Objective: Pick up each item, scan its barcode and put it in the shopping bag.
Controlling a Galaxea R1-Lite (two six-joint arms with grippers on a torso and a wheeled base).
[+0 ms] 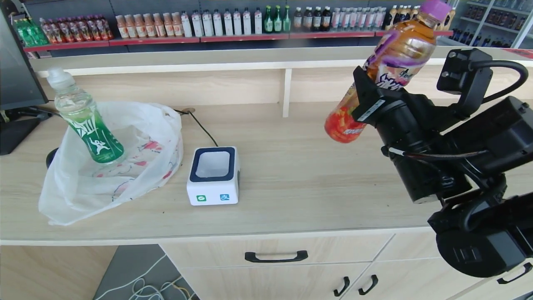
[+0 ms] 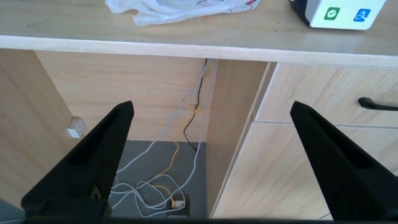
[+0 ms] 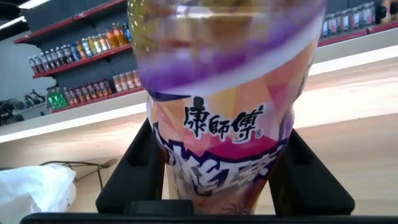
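My right gripper (image 1: pixel 370 93) is shut on a tea bottle (image 1: pixel 387 66) with a purple cap and a purple and orange label, held tilted in the air above the right side of the counter. In the right wrist view the tea bottle (image 3: pixel 227 106) sits between the two black fingers (image 3: pixel 134 168). A green-labelled bottle (image 1: pixel 85 118) stands tilted inside the white shopping bag (image 1: pixel 112 166) on the left. The white barcode scanner (image 1: pixel 213 175) sits beside the bag. My left gripper (image 2: pixel 208 162) hangs open in front of the counter's front edge, with nothing between its fingers.
A monitor (image 1: pixel 16 79) on a black stand is at the far left of the wooden counter (image 1: pixel 300 179). A black cable (image 1: pixel 204 129) runs behind the scanner. A raised ledge lines the back. Drawers with black handles (image 1: pixel 275 256) are below, and loose cables (image 2: pixel 165 186) lie on the floor.
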